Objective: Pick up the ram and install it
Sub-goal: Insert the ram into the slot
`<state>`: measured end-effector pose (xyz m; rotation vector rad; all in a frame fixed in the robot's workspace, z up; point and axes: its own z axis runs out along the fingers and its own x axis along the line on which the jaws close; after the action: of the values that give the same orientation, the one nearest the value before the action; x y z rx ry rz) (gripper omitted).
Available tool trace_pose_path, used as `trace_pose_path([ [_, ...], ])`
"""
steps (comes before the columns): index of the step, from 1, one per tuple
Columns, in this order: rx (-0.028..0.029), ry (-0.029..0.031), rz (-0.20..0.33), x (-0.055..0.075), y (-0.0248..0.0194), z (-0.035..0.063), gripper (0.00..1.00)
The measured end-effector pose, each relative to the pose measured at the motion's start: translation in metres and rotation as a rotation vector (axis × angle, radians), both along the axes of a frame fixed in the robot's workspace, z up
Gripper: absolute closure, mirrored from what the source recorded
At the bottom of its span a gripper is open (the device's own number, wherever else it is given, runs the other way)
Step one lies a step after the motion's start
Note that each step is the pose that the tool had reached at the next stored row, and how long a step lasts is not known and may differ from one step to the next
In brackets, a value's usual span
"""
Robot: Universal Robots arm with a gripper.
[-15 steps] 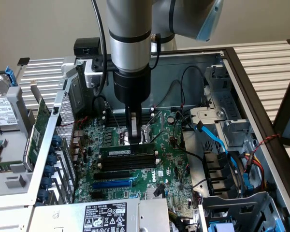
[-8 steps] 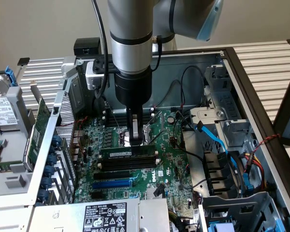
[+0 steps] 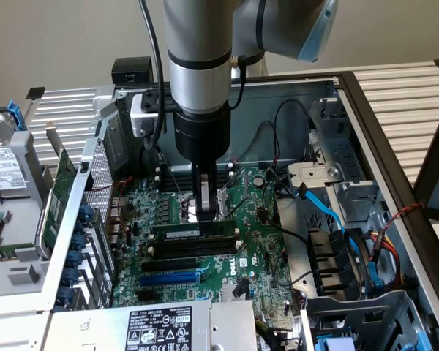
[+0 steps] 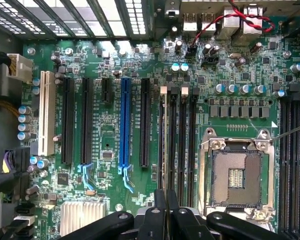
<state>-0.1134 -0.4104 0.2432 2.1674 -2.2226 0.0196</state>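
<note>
A robot arm (image 3: pixel 197 73) reaches down into an open computer case (image 3: pixel 366 124) in the exterior view, its gripper (image 3: pixel 205 212) lowered at the centre of the green board (image 3: pixel 256 248). The ram (image 3: pixel 194 232) stands on edge in a slot directly at 6 o'clock of the gripper, its white label facing the camera. The fingertips meet its top edge near the middle, drawn together on the thin stick. Two black slots (image 3: pixel 190 252) lie parallel just beyond it toward 6 o'clock, then a blue slot (image 3: pixel 172 278). A power supply (image 3: pixel 157 327) with a white label sits at 6 o'clock of the board. A blue cable (image 3: pixel 325 212) runs through the drive bays at 3 o'clock.

In the wrist view, the gripper (image 4: pixel 166 210) shows its two dark fingers pressed close, with only a thin line between them. The ram (image 4: pixel 162 140) appears edge-on as a narrow strip running away from the fingertips. It stands in the outermost of the memory slots (image 4: pixel 182 135), on the side away from the socket (image 4: pixel 236 175). The socket is open, its metal frame bare. Beyond the ram lie a black slot (image 4: pixel 145 122), a long blue slot (image 4: pixel 124 125) and a white slot (image 4: pixel 46 112). A finned heatsink (image 4: pixel 82 217) sits beside the gripper's linkage.
</note>
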Motion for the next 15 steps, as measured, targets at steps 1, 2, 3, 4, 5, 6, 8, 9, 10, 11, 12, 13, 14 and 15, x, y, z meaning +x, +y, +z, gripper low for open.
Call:
trace_pose_path([
  [1, 0.0, 0.0, -0.001, 0.0, -0.0001, -0.0001, 0.87],
  [2, 0.0, 0.0, -0.002, 0.0, -0.0002, -0.0002, 0.87],
  [3, -0.0002, 0.0001, -0.003, 0.0, -0.0002, -0.0002, 0.87],
  [4, -0.0004, 0.0002, -0.003, 0.0, -0.0003, -0.0003, 0.87],
  [5, -0.0005, 0.0002, -0.004, 0.0, -0.0003, -0.0005, 0.87],
  [6, -0.0006, 0.0002, -0.005, 0.0, -0.0003, -0.0008, 0.87],
  [8, -0.0012, 0.0002, -0.006, 0.0, -0.0003, -0.0011, 0.87],
  [9, -0.0014, 0.0002, -0.006, 0.0, -0.0003, -0.0013, 0.87],
  [10, -0.0018, 0.0001, -0.006, 0.0, -0.0003, -0.0015, 0.87],
  [11, -0.0027, 0.0001, -0.006, 0.0001, -0.0003, -0.0016, 0.87],
  [12, -0.0039, 0.0001, -0.006, 0.0, -0.0003, -0.0017, 0.87],
  [13, -0.0052, 0.0001, -0.006, 0.0, -0.0003, -0.0018, 0.87],
  [14, -0.0073, 0.0002, -0.006, 0.0, -0.0003, -0.0019, 0.87],
  [15, -0.0097, 0.0004, -0.006, 0.0, -0.0003, -0.0019, 0.87],
])
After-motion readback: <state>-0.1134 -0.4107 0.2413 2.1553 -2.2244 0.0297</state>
